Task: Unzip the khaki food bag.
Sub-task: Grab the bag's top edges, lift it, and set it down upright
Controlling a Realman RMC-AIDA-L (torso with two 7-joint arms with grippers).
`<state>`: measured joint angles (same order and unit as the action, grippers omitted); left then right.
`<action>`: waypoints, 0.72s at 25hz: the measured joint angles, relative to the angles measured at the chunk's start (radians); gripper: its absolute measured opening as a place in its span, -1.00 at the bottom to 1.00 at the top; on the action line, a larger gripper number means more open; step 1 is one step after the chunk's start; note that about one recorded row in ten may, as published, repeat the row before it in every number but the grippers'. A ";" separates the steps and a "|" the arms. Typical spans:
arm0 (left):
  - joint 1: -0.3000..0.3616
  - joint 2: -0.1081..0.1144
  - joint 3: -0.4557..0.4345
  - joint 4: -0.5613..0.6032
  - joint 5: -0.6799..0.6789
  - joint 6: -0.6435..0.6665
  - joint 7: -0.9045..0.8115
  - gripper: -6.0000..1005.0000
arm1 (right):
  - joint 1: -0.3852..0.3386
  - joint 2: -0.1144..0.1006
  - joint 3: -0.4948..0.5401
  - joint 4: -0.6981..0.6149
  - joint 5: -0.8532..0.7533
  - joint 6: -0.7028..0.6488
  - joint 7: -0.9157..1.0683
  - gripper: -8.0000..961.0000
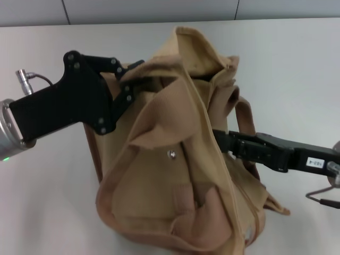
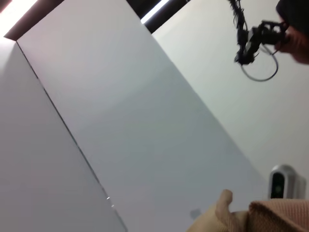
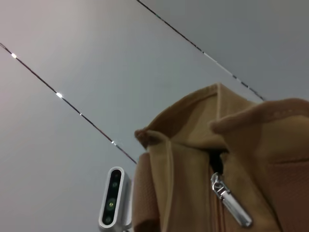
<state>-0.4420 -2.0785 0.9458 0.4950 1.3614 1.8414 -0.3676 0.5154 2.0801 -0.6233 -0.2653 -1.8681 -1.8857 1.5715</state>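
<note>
Bag: the khaki bag [image 1: 180, 159] sits crumpled near the middle of the white bench [image 1: 48, 212], lifted and tipped, its front pocket and metal snap [image 1: 171, 154] facing the head camera.

Left tool: the left tool [image 1: 133, 71] reaches in from the bench's left side and is clamped on a fold of canvas at the bag's upper left edge, holding that corner up.

Right tool: the right tool [image 1: 226, 141] comes in from the bench's right side, level, with its tips buried in the bag's right flank beside a web handle [image 1: 245, 125]. Whether it is open or closed on anything cannot be told; the fabric hides the tips.

Zipper pull: the silver pull [image 3: 231, 205] shows only in the right wrist view, hanging along the zipper seam just below the dark gap where the top corner [image 3: 217, 92] has parted.

Key relation: the pull lies just ahead of the right tool, far closer to it than to the left. The zipper line looks to run down the bag's right flank, from the gap at the top toward the right tool.

In the way: loose folds and the handle crowd the right flank around the pull.

Judgement: the zipper seems barely started, so most of its run is likely still closed.
</note>
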 joint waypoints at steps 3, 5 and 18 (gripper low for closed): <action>-0.015 0.000 0.000 -0.005 -0.006 -0.020 0.022 -0.79 | 0.019 0.003 0.000 0.018 0.007 0.031 -0.044 -0.17; -0.042 0.000 0.000 -0.037 -0.026 -0.035 0.051 -0.79 | 0.044 0.004 0.000 0.046 0.010 0.070 -0.077 -0.17; -0.028 -0.001 0.054 -0.116 -0.050 -0.043 0.105 -0.78 | 0.083 0.006 0.002 0.092 0.013 0.253 -0.126 -0.17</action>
<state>-0.4700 -2.0797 0.9993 0.3789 1.3117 1.7981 -0.2628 0.5982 2.0862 -0.6214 -0.1738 -1.8553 -1.6324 1.4460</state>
